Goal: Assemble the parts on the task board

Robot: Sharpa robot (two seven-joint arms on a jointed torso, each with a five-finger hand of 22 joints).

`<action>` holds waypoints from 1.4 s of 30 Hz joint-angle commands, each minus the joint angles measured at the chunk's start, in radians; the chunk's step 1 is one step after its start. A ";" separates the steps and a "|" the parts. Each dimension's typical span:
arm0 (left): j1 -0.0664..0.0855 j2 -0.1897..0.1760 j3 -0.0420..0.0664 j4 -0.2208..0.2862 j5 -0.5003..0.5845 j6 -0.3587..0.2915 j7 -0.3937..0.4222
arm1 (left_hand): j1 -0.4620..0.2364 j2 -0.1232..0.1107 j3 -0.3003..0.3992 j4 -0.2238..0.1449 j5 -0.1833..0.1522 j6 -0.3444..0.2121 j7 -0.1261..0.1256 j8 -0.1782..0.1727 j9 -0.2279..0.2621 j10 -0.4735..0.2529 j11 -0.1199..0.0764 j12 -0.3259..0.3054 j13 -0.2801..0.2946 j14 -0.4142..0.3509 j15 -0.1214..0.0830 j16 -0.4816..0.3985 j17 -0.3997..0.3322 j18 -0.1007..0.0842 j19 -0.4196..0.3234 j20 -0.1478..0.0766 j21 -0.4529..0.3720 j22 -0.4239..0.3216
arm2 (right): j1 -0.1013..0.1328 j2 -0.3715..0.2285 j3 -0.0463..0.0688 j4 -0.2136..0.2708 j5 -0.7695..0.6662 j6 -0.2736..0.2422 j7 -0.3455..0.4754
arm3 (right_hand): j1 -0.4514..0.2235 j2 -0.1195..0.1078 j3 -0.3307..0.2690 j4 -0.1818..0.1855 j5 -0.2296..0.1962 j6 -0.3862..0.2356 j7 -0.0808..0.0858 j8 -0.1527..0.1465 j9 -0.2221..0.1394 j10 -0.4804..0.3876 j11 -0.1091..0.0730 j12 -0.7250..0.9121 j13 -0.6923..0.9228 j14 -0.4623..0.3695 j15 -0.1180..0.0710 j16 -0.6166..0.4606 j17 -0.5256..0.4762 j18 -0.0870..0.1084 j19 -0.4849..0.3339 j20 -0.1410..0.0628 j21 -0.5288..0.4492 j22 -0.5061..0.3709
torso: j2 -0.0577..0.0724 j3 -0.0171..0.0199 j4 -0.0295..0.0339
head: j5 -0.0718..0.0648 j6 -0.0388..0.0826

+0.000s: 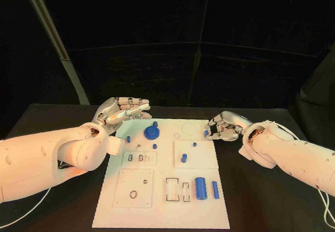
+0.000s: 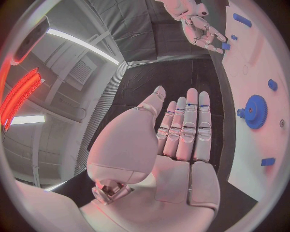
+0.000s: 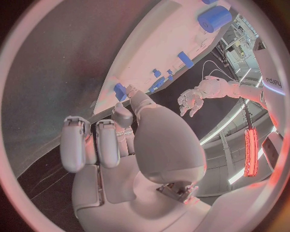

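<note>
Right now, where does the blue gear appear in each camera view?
Head view: the blue gear stands on the far part of the task board, beside the left robot hand.
Left wrist view: on the board, beside that hand's fingertips.
Right wrist view: probably the edge-on blue shape; uncertain.
Shared landmark: the left robot hand.

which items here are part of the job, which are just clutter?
Job: white board, blue gear, blue cylinder, blue rod, small blue peg, left hand, right hand.
Clutter: black table, white cable.
</note>
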 commanded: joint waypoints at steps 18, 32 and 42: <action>0.001 0.001 0.001 -0.001 0.000 0.014 0.002 | -0.001 0.009 0.000 -0.006 0.001 0.005 0.000 -0.007 0.000 0.005 0.001 -0.006 0.000 0.004 -0.001 -0.002 0.001 0.014 0.009 0.001 -0.004 -0.001 | -0.008 0.023 0.000 -0.027 -0.048 0.037 -0.025 | 0.012 0.039 0.059 -0.022 -0.073 0.064 -0.008 0.024 0.004 0.013 -0.011 0.028 0.023 0.056 -0.004 0.001 0.017 -0.003 0.001 -0.005 -0.001 0.035 | 0.000 0.0017 -0.0003 | -0.003 -0.010; 0.001 0.000 0.001 -0.003 0.000 0.016 -0.002 | -0.002 0.010 0.000 -0.007 0.001 0.005 0.001 -0.008 -0.001 0.005 0.001 -0.008 -0.001 0.003 -0.001 -0.005 0.001 0.014 0.009 0.001 -0.005 -0.002 | -0.009 0.030 0.001 -0.030 -0.050 0.006 -0.036 | -0.020 0.022 0.059 -0.017 -0.079 0.051 -0.004 0.011 -0.003 0.006 -0.008 0.013 0.011 0.057 -0.003 0.001 0.019 -0.003 0.001 -0.006 -0.001 0.035 | 0.000 0.0014 0.0001 | -0.003 -0.011; 0.001 0.001 0.001 -0.004 0.000 0.018 -0.007 | -0.003 0.009 0.000 -0.008 0.001 0.004 0.002 -0.010 -0.001 0.004 0.002 -0.010 -0.001 0.002 0.000 -0.007 0.001 0.013 0.008 0.001 -0.005 -0.003 | -0.009 0.034 0.001 -0.031 -0.047 -0.004 -0.041 | -0.036 0.010 0.054 -0.015 -0.075 0.028 -0.001 -0.002 -0.005 -0.008 -0.005 -0.012 -0.008 0.056 0.000 -0.002 0.016 -0.002 -0.003 -0.004 -0.003 0.029 | 0.000 0.0020 -0.0002 | -0.004 -0.011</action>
